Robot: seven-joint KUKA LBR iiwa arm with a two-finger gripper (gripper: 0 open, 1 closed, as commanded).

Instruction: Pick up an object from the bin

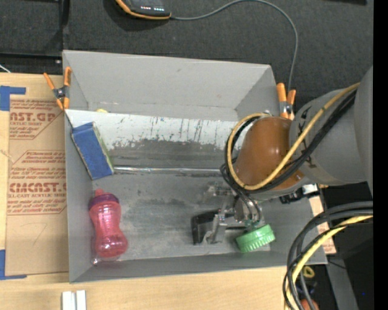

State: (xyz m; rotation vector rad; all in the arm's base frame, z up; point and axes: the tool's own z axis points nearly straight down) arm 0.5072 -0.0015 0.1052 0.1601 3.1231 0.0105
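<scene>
Take the pink bottle [107, 232] as your mark: it is translucent plastic and lies on its side, with its darker cap end pointing up the view. Above it and a little to its left you find a blue sponge block [91, 150] with a yellow-green layer along its right edge, set slantwise and close to the bottle. Far above the bottle and to its right you see an orange-and-black device [144, 7], with a thin grey cable [296, 45] running rightward from it. Below the bottle, slightly left, a small white piece [73, 298] lies on the pale wooden tabletop [182, 290].
</scene>
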